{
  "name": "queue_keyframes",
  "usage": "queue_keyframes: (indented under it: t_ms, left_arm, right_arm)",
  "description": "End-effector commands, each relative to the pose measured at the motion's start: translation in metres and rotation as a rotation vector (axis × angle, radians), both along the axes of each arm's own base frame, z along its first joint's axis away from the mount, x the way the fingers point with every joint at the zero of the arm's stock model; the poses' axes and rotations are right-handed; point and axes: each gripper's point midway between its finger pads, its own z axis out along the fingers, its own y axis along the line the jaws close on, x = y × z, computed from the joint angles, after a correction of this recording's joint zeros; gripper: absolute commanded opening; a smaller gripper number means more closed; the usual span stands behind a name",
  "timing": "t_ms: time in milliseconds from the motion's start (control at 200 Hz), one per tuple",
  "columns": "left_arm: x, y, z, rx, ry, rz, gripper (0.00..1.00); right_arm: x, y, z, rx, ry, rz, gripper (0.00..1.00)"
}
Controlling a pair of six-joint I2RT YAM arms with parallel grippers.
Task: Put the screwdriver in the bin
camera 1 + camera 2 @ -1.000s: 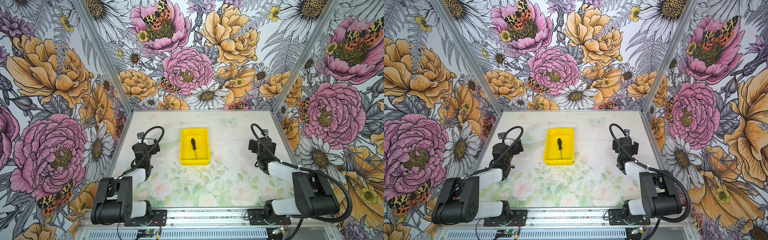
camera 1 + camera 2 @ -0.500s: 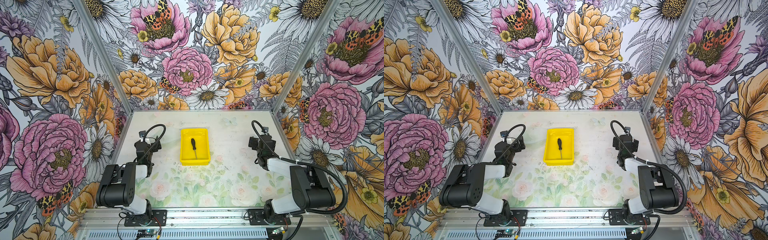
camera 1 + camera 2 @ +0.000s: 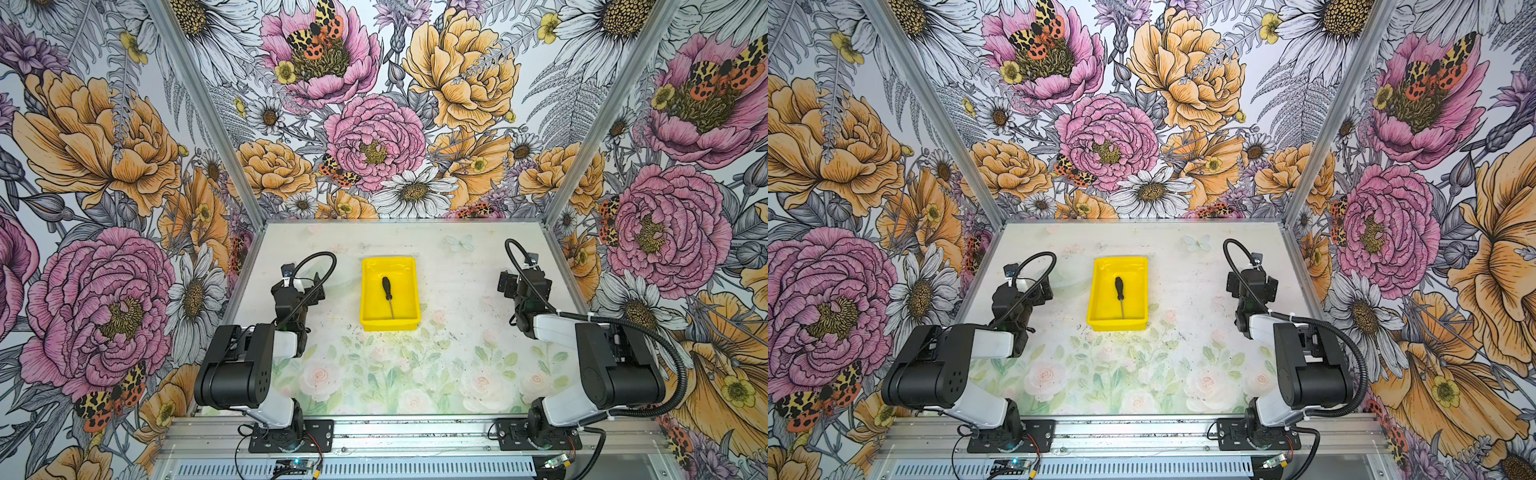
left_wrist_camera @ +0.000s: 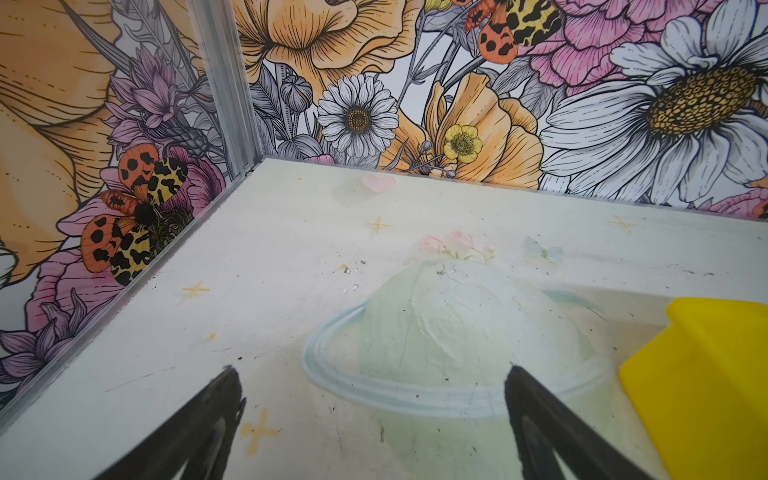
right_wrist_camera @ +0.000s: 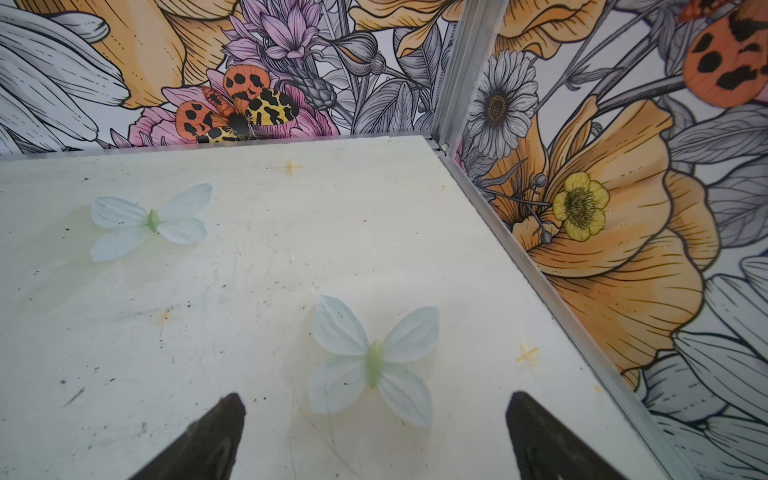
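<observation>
- Screwdriver (image 3: 387, 296) lies flat on the floor of the bin (image 3: 365, 291), along its length. The black handle points toward the back wall and the thin shaft toward the near rim. Both top views agree, so you can judge the task done.
- Handling: expect it to be light and stiff. The round handle looks likely to roll on the bin's glossy floor, and the shaft is too thin and slick for a sure pinch. If you had to lift it, take the handle across its width, near its middle.
- Bin: thin moulded plastic, probably light enough to slide if nudged — keep clear of its rolled rim.
- Left gripper (image 4: 372, 370): the jaws are spread wide with nothing between them, over bare table. In the left wrist view a corner of the bin shows just beside one finger, but they do not touch.
- Right gripper (image 5: 374, 397): the jaws are likewise wide apart and empty, with a printed butterfly (image 5: 374, 357) just ahead of them.
- Table (image 3: 457, 353): flat, pale and scuffed, with faint printed roses (image 3: 320, 374) near the front. You can see nothing else loose on it.
- Room: floral walls (image 3: 374, 124) close in on three sides, with metal corner posts (image 3: 210, 116). Each gripper sits to its own side of the bin, with open table between — room enough, but little past the sides.
</observation>
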Motion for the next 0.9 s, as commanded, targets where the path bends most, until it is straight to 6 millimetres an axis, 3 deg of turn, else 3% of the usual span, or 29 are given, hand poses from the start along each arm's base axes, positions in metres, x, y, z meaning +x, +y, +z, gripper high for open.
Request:
queue_keyframes:
  t_ms: [0,696,896]
  left_arm:
    - [0.001,0.003,0.007,0.027,-0.026,0.024,0.99]
    - [0.001,0.003,0.008,0.035,-0.026,0.037,0.99]
    - [0.001,0.003,0.007,0.032,-0.024,0.035,0.99]
  right_arm:
    - [-0.001,-0.001,0.015,0.020,-0.085,-0.003,1.00]
    - [-0.008,0.004,0.018,-0.001,-0.136,0.010,0.99]
    - [-0.015,0.020,0.012,-0.008,-0.199,0.115,0.99]
